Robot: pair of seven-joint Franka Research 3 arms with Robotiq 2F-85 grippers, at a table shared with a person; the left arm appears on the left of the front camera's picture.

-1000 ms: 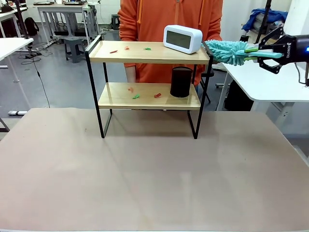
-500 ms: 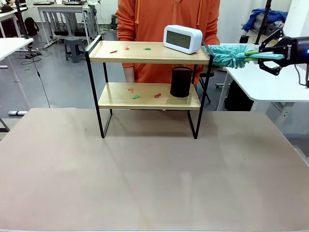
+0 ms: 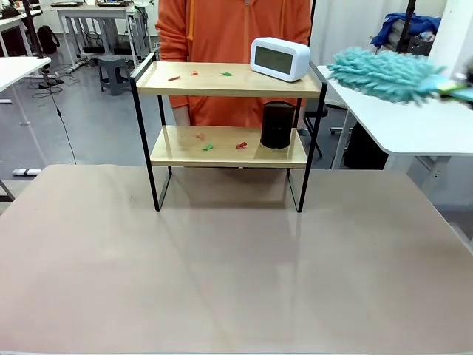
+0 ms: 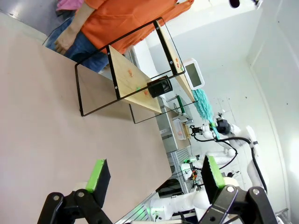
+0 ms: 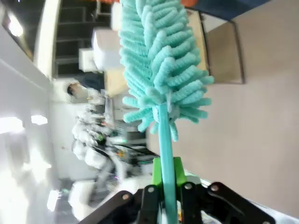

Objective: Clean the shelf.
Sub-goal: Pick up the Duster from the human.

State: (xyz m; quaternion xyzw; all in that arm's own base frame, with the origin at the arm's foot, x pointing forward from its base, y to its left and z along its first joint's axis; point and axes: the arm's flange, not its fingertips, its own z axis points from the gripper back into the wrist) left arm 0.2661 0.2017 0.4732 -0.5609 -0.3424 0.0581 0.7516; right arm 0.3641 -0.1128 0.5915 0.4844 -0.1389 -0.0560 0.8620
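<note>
The shelf stands at the far middle of the brown table. A white clock and small red, orange and green scraps lie on its top board. More scraps and a black cylinder sit on the lower board. A teal duster hovers, blurred, to the right of the shelf and clear of it. My right gripper is shut on the duster's handle, the fluffy head ahead of it. My left gripper hangs open with nothing between its fingers, with the shelf far off.
A person in an orange top stands close behind the shelf. A white side table lies under the duster at the right. Wide bare room on the brown table lies in front of the shelf.
The duster has swung right and slightly up, away from the shelf's right end rail, and the right gripper is now at the right edge of the front view. The person has shifted left.
</note>
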